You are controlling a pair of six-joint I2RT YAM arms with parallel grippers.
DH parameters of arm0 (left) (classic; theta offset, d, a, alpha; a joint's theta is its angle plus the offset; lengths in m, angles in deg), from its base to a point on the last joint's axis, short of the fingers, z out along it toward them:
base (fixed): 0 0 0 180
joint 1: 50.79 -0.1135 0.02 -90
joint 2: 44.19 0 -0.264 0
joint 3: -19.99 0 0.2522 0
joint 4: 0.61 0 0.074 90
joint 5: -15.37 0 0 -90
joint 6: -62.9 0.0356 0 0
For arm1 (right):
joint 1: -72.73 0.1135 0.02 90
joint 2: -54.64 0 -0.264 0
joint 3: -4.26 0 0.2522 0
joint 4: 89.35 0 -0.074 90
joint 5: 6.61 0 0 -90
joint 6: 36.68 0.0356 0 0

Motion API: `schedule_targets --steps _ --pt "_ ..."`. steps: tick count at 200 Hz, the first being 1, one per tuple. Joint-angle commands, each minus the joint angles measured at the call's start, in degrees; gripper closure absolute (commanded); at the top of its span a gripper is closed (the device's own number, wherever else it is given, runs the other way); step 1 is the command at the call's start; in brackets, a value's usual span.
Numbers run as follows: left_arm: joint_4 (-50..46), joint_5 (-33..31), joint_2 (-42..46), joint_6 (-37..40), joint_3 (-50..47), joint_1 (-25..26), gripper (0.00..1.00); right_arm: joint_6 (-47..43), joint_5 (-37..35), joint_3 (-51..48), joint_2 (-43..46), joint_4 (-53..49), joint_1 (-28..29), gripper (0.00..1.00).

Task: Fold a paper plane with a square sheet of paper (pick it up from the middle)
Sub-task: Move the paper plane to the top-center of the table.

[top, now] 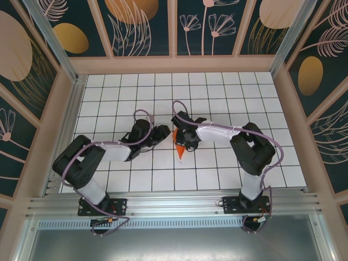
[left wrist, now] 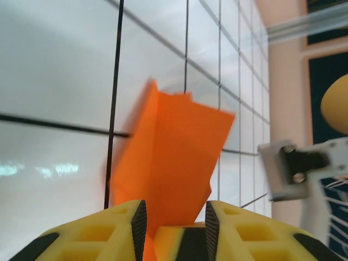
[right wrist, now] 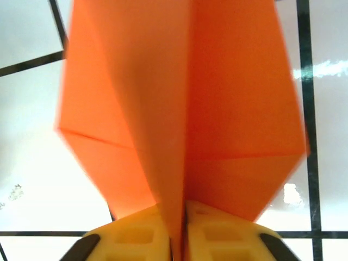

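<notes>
The paper plane (right wrist: 185,109) is plain bright orange, its creases showing as darker orange lines. The table (top: 217,98) is white, ruled into square tiles by thin black lines. The fingers (left wrist: 92,234) of the left gripper (left wrist: 175,209) are yellow with black ribbed pads (the right gripper (right wrist: 182,209) has the same yellow). The walls (top: 141,27) are dark teal with peach leaves and golden ovals.
</notes>
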Motion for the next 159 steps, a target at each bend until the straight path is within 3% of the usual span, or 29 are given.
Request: schedule_targets --steps 1,78,128,159 --pt "-5.7 -2.1 2.0 2.9 -0.2 -1.9 0.63 -2.0 -0.7 2.0 0.6 -2.9 -0.2 0.8" --pt "-7.3 -3.1 2.8 4.4 -2.5 -4.7 0.61 -1.7 -3.4 5.9 -3.2 -6.6 1.8 0.68" --pt "-8.2 -3.7 2.8 5.3 -2.9 -4.8 0.61 -1.0 -3.9 8.3 -6.7 -8.4 2.1 0.7" --pt "-7.9 -4.0 2.8 5.2 -3.6 -4.8 0.61 -1.0 -4.7 9.4 -8.3 -9.4 2.1 0.76"
